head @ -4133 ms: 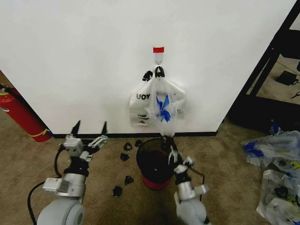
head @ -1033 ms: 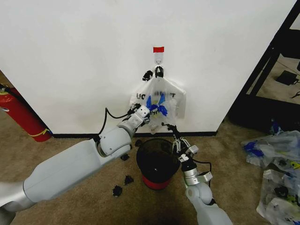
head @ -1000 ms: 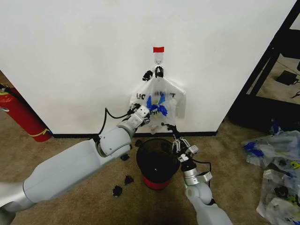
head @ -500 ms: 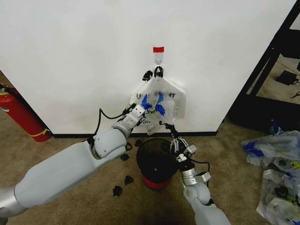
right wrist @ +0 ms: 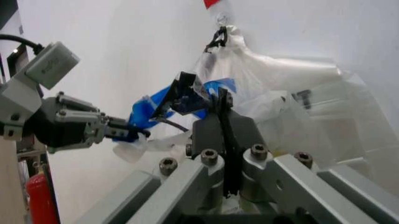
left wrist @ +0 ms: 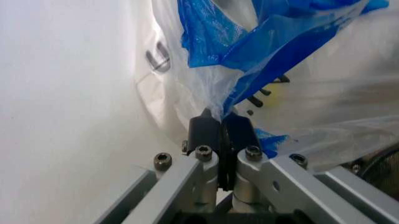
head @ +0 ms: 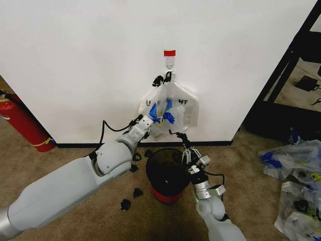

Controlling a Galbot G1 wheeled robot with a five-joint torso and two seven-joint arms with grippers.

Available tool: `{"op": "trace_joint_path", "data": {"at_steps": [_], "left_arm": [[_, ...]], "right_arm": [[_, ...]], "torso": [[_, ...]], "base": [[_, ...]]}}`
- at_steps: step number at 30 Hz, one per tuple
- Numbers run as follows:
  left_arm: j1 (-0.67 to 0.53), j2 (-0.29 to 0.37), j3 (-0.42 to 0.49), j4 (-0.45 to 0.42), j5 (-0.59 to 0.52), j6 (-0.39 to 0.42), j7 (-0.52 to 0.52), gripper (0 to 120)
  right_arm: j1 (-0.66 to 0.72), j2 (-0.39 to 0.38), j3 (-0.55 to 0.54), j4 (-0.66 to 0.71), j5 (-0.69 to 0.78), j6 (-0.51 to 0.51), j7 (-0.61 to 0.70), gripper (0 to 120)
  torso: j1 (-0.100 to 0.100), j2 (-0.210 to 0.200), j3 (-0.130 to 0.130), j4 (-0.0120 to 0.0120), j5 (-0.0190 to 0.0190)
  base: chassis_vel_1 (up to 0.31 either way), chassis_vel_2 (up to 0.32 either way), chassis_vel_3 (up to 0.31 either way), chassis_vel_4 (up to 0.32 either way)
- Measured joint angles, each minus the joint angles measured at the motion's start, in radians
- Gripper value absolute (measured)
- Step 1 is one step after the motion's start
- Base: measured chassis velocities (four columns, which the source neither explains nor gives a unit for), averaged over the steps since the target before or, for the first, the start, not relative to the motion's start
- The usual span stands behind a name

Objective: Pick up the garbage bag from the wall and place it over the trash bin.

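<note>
The garbage bag (head: pixel 163 111), thin clear film with blue patches, hangs by its handles from the hook (head: pixel 169 65) under a red tape strip on the wall (head: pixel 90 60). My left gripper (head: pixel 149 121) is shut on the bag's lower left side; the left wrist view has its fingers (left wrist: pixel 206 128) pinching clear and blue film (left wrist: pixel 262 42). My right gripper (head: pixel 176 134) is shut on a black scrap by the bag's bottom end, just above the far rim of the trash bin (head: pixel 152 173). In the right wrist view its fingertips (right wrist: pixel 219 100) hold a crumpled black bit, and the left gripper (right wrist: pixel 121 130) is beyond.
A whiter bag (head: pixel 188 106) hangs behind on the same hook. A red fire extinguisher (head: pixel 22 123) leans at the left wall. Several black clips (head: pixel 136 192) lie on the carpet left of the bin. A pile of bags (head: pixel 296 186) and a black frame (head: pixel 296 60) are to the right.
The left arm has reached from beside the bin to the bag and closed on it. The right gripper rose slightly and stays at the bag's bottom.
</note>
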Motion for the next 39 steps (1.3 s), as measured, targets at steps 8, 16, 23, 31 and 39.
{"op": "trace_joint_path", "data": {"at_steps": [8,16,23,31,39], "left_arm": [[-0.003,-0.040,-0.028,0.019,-0.097,-0.099,-0.007,0],[-0.011,-0.094,-0.028,0.048,-0.151,-0.122,-0.018,0],[-0.019,-0.102,-0.027,0.058,-0.149,-0.123,-0.015,0],[-0.005,-0.103,-0.024,0.059,-0.139,-0.126,-0.012,0],[-0.007,-0.115,-0.016,0.064,-0.134,-0.127,-0.012,0]], "right_arm": [[-0.008,-0.009,-0.001,0.001,-0.003,0.007,-0.001,0],[-0.042,-0.086,0.067,0.015,0.006,0.045,-0.183,18],[-0.076,-0.235,0.137,0.066,0.162,0.012,-0.397,43],[0.109,-0.299,0.026,0.155,0.064,-0.108,0.132,71],[0.342,-0.378,-0.144,-0.044,0.072,-0.252,0.047,97]], "torso": [[0.000,0.000,0.000,0.0000,0.0002],[0.000,0.000,0.000,0.0000,0.0005],[0.000,0.000,0.000,-0.0005,0.0003],[0.000,0.000,0.000,0.0007,0.0002],[0.000,0.000,0.000,-0.0002,0.0004]], "base": [[0.000,0.000,0.000,0.000],[0.000,0.000,0.000,0.000],[0.000,0.000,0.000,0.000],[0.000,0.000,0.000,0.000],[0.000,0.000,0.000,0.000]]}}
